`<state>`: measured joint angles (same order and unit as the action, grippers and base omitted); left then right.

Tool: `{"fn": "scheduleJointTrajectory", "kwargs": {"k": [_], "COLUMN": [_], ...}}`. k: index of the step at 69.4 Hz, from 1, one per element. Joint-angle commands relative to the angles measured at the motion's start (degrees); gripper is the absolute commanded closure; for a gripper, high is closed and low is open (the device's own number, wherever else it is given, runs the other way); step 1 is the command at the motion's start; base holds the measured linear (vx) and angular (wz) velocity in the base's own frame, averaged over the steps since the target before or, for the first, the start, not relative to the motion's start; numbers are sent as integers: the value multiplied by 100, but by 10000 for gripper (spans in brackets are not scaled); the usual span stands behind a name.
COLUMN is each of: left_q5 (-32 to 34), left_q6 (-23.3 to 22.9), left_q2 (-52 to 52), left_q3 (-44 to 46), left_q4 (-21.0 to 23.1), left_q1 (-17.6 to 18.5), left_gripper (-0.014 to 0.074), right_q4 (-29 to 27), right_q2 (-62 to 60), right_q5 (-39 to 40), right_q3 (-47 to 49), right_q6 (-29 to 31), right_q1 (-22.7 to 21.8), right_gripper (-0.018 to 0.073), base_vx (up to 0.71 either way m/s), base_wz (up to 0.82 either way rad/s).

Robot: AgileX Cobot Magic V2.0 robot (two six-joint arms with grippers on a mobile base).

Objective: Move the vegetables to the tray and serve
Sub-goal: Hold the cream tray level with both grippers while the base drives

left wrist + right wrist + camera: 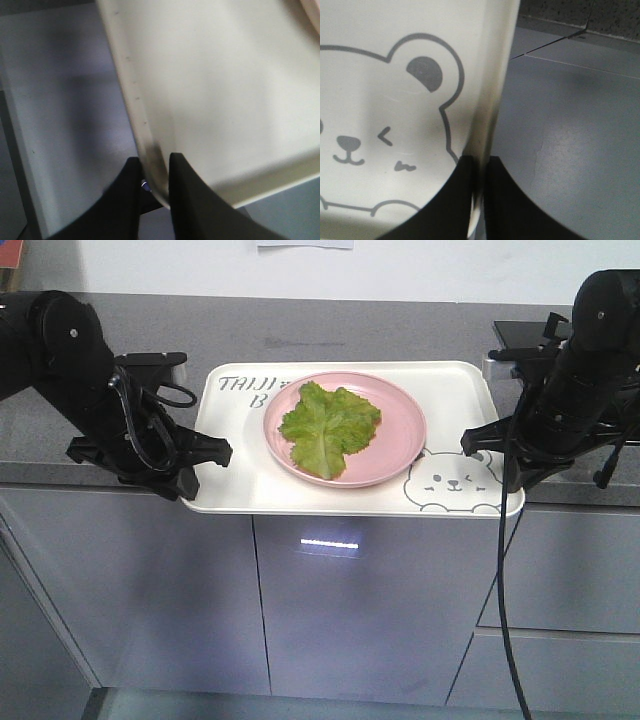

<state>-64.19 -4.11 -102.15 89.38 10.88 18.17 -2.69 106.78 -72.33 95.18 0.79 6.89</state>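
The vegetables, a crinkled green lettuce leaf (328, 427), lie on a round pink plate (400, 420) that stands on the cream-white tray (250, 490). The tray juts out past the counter's front edge. My left gripper (205, 465) is shut on the tray's left rim near the front corner; in the left wrist view its black fingers (187, 195) pinch the rim of the tray (225, 100). My right gripper (480, 445) is shut on the tray's right rim beside the bear face; the right wrist view has the tray (380, 75) rim pinched between my fingers (452, 200).
A grey speckled counter (300, 330) runs under the tray, with grey cabinet fronts (350, 610) below. A dark flat object (520, 335) lies at the counter's back right. A black cable (505, 590) hangs from my right arm.
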Motion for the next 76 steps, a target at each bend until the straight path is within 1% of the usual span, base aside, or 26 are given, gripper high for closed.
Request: {"fn": "scheduleJointTrajectory", "kwargs": {"k": [1, 76], "left_q5": [414, 414], "left_q6": [131, 131], "left_q2": [323, 323], "left_q3": [181, 181], "left_q4": [730, 730], "left_q1": [146, 146], "left_gripper": [604, 604], "right_q4": [-539, -539], "right_q2": [-320, -320], "right_q5": [43, 43], "right_q3": [155, 155], "right_q6": [220, 220], "right_q1": [104, 104], "right_gripper": [568, 568], "base_vx": [5, 3], "base_wz": [-2, 3]}}
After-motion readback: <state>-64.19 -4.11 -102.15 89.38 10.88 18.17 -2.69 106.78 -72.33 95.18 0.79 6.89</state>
